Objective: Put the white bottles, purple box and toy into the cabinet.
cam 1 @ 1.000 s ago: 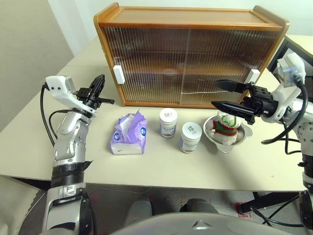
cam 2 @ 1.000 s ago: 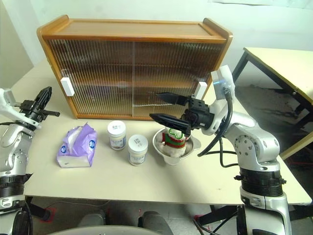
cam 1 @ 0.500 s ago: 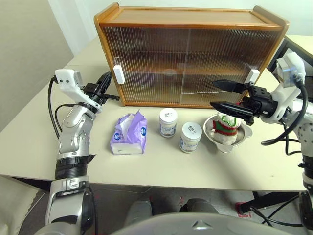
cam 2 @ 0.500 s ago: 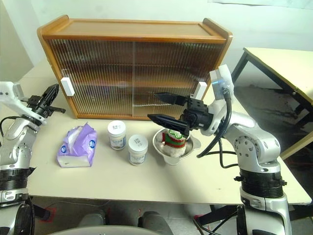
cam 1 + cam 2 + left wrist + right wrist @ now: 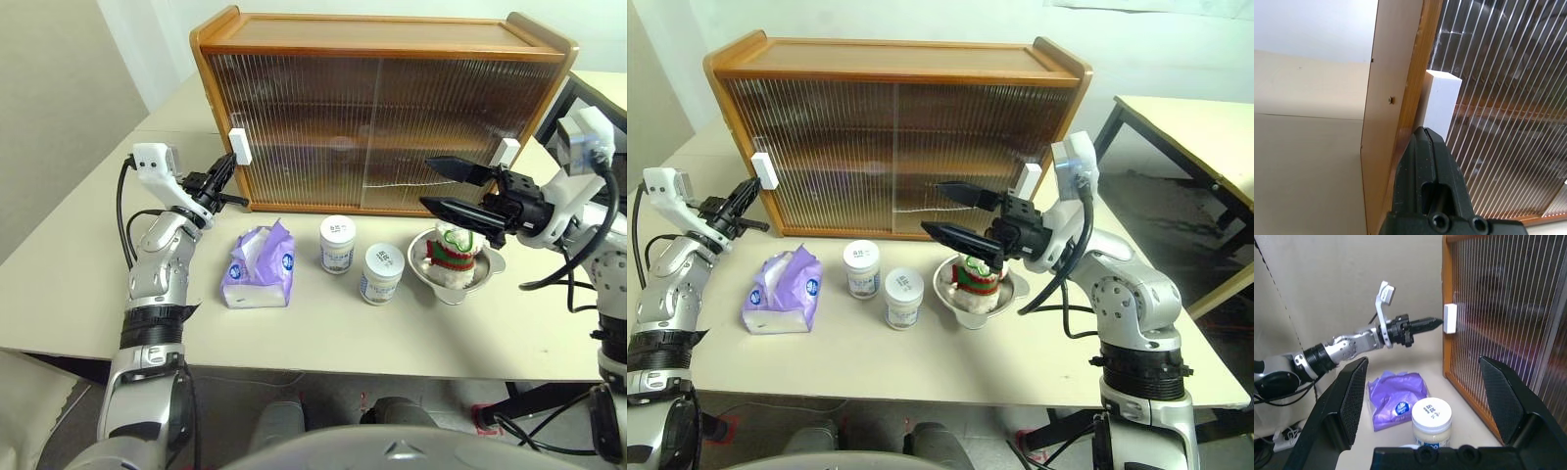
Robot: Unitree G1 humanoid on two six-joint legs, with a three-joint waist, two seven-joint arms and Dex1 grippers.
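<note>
my left gripper has its jaws pressed fully together and holds nothing; its tip sits just beside the white handle at the left end of the cabinet, at the handle's lower part. whether the tip touches the handle i cannot tell. the cabinet stands at the back of the table, both ribbed sliding doors drawn across its front.

on the table in front of the cabinet, from my left: the purple box lies below my left gripper, white tissue poking from its top. next come the two white bottles, both upright with lids on: the rear one nearer the cabinet, the front one just beside it and closer to me. they stand apart from the purple box.

further right, the toy sits inside a shiny steel bowl, its red-and-green scarf showing.

my right gripper hangs above the toy and bowl with its jaws spread wide, pointing toward my left, empty and touching nothing. a second white handle is on the cabinet's right end, behind this gripper.
</note>
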